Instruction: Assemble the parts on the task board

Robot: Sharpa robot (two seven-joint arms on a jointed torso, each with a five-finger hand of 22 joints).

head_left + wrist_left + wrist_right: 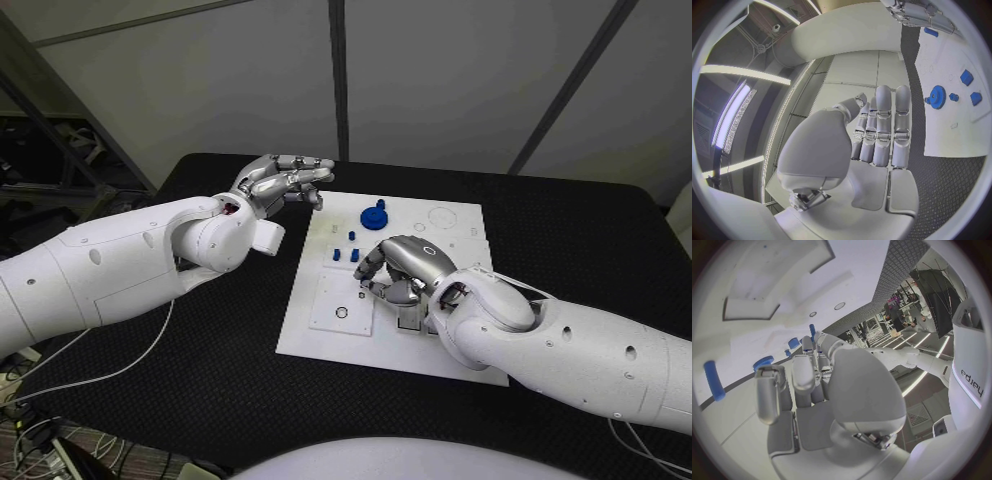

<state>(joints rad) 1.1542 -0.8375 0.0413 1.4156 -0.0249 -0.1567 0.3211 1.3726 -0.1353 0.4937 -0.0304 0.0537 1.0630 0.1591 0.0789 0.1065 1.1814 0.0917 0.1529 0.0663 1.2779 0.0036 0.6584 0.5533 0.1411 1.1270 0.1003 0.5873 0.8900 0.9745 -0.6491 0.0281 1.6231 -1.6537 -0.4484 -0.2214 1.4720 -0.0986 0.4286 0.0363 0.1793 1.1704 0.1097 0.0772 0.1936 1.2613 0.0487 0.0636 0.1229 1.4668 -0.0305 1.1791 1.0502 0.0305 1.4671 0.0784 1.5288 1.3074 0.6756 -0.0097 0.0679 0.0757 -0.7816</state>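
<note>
The left hand (284, 183) hung curled and empty at 10 o'clock off the task board (325, 335), while the right hand (404, 268), grip hidden, covered its centre; nearby blue parts (348, 246) at 12 risked being knocked.

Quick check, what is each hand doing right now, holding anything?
Left hand: raised beside the white board, fingers curled in, holding nothing.
Right hand: down over the board, fingers curled; whether it holds a part cannot be told.
</note>
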